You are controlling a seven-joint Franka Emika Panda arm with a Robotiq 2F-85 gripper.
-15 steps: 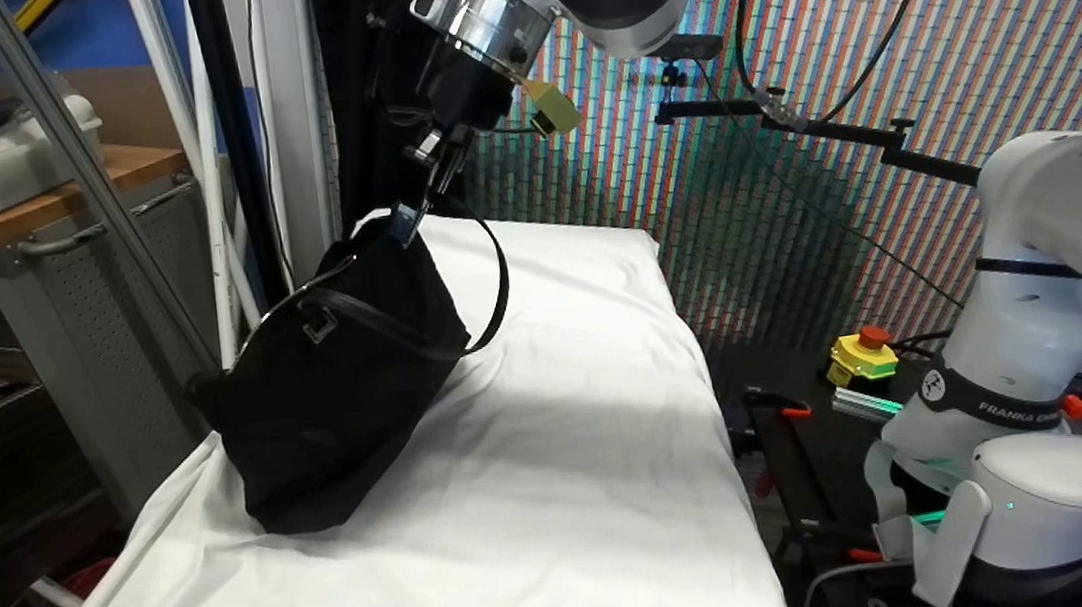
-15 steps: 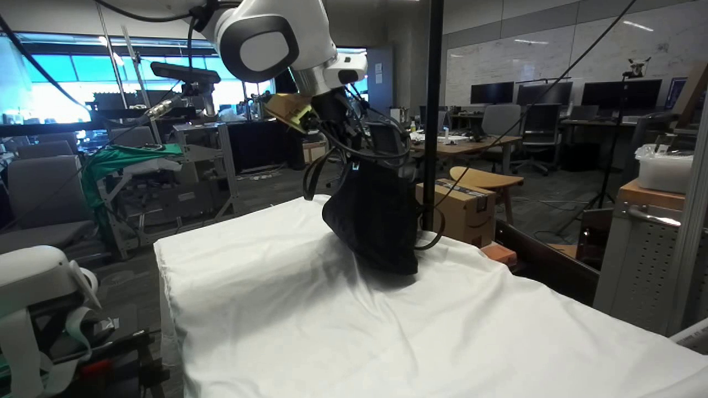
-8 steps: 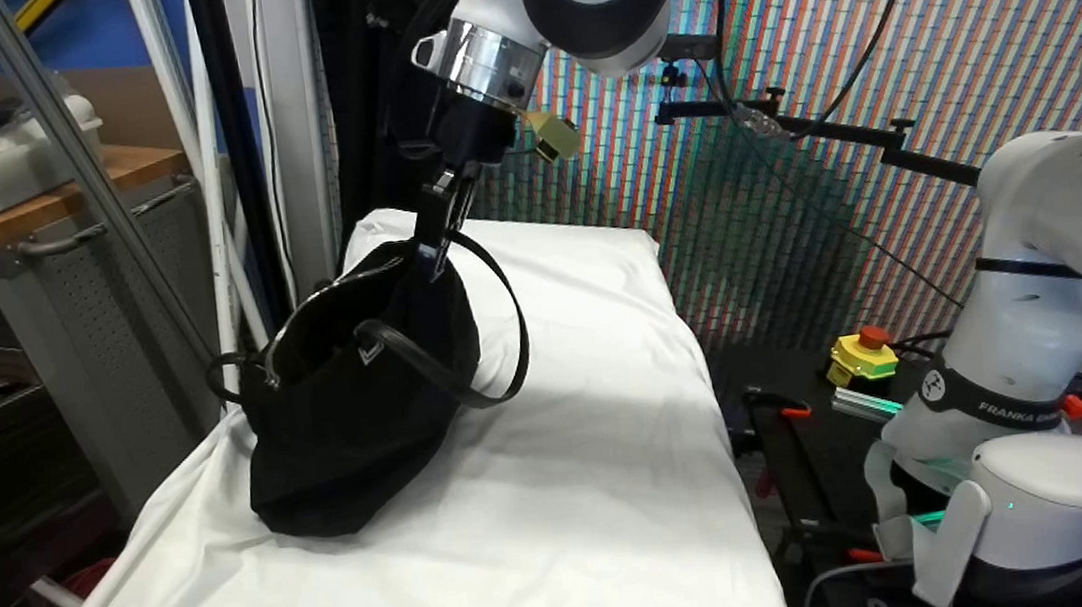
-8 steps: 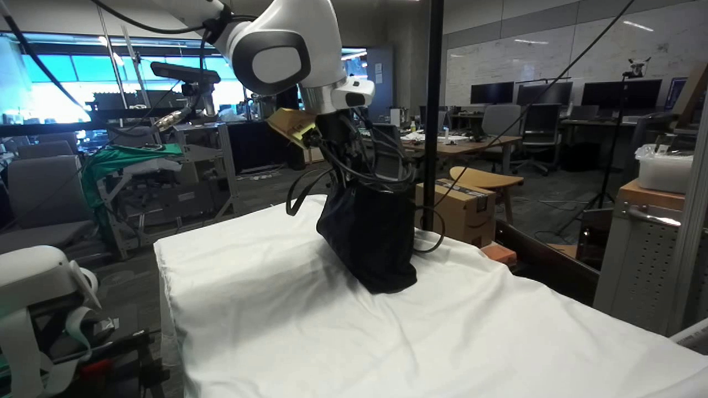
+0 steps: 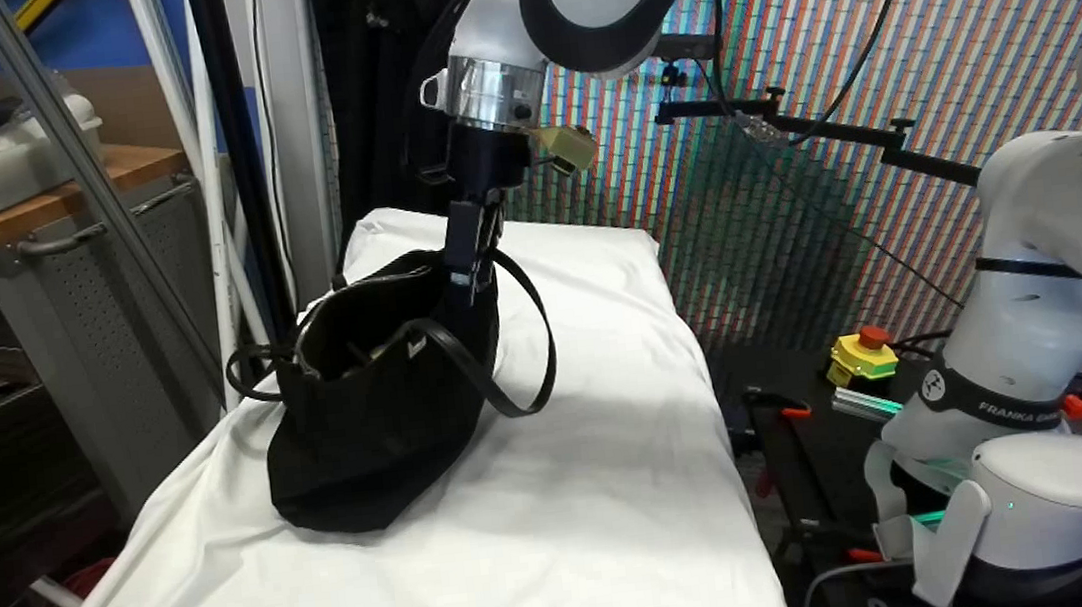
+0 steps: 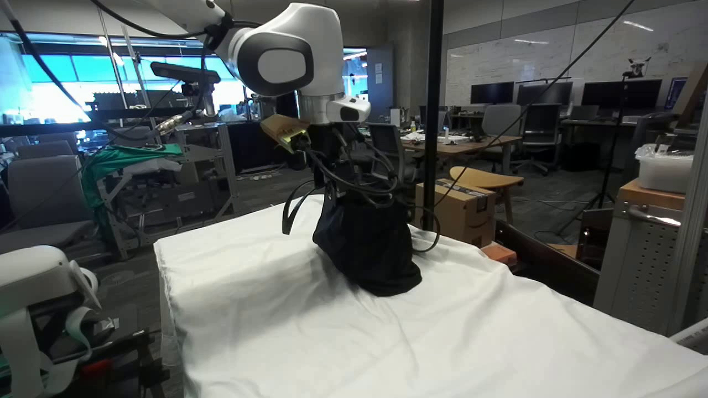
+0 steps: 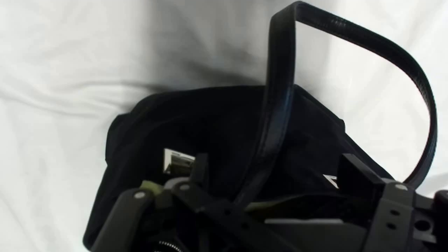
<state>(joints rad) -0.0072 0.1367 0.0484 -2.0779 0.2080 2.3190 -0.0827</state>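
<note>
Wrist view: the gripper (image 7: 276, 163) stands wide over the black bag (image 7: 213, 129), apparently holding nothing; a slack strap (image 7: 280, 66) crosses the gap, a likely snag. In an exterior view, the bag rests open-mouthed on white cloth (image 5: 612, 497), the gripper not yet clear of its rim. In an exterior view, a carton (image 6: 462, 218) stands beyond.

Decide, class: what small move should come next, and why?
Probably ease the open pincer slowly upward, clear of the black bag: the bag rests on the white cloth, the fingers stand wide apart with no fabric visibly pinched, and a handle loops close by that could snag.
</note>
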